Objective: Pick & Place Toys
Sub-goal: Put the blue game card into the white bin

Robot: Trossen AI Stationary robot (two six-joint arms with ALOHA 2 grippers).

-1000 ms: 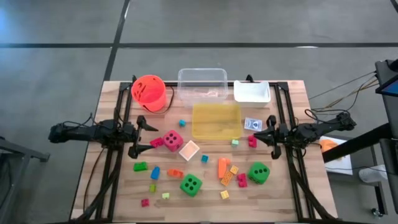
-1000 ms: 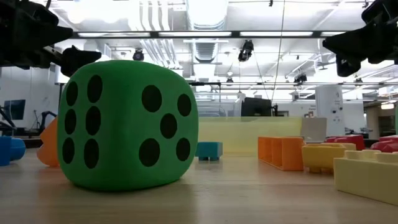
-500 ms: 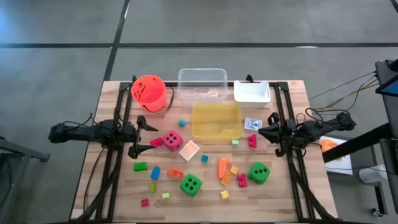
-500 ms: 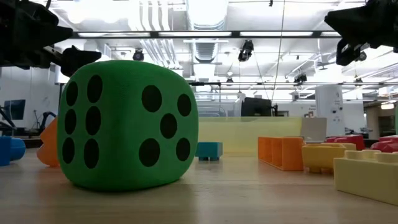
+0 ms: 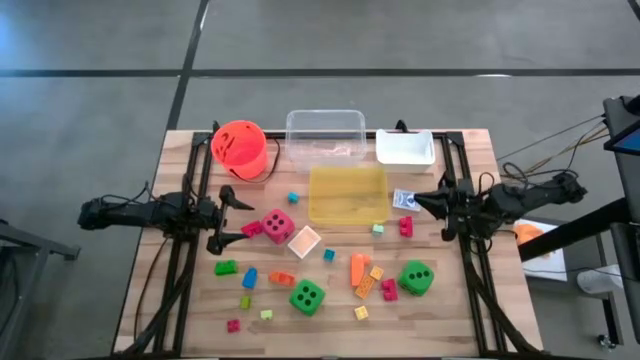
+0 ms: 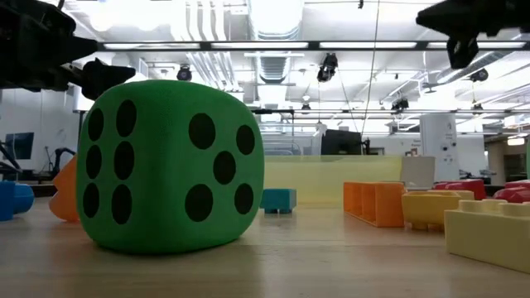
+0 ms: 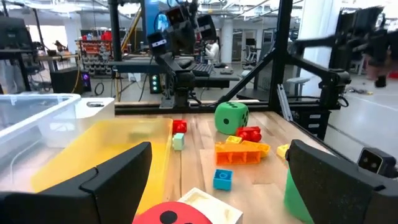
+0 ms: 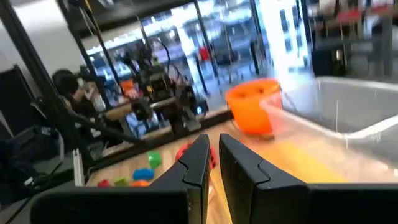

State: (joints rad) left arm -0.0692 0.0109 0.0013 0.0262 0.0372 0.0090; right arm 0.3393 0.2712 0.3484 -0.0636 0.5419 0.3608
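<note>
The toys lie scattered on the wooden table: a pink die [image 5: 277, 225], two green dice [image 5: 307, 296] [image 5: 416, 277] and small bright blocks such as an orange one [image 5: 358, 268] and a red one [image 5: 405, 226]. My left gripper [image 5: 232, 215] stands open and level at the table's left, just left of the pink die, touching nothing; its fingers [image 7: 118, 180] frame the toys in the left wrist view. My right gripper [image 5: 420, 202] hovers shut and empty at the table's right, above the red block. The near green die [image 6: 170, 165] fills much of the low view's left half.
An orange bucket [image 5: 239, 148], a clear tray [image 5: 325, 133] and a white tray [image 5: 405, 146] line the far edge, with a yellow tray [image 5: 347, 194] in front of them. A small blue-and-white box [image 5: 405, 199] lies beside the yellow tray. Black frame rails [image 5: 185, 270] run along both sides.
My right gripper has risen, shifted a little toward the far edge and rolled about its own axis, staying shut and empty. No toy has moved.
</note>
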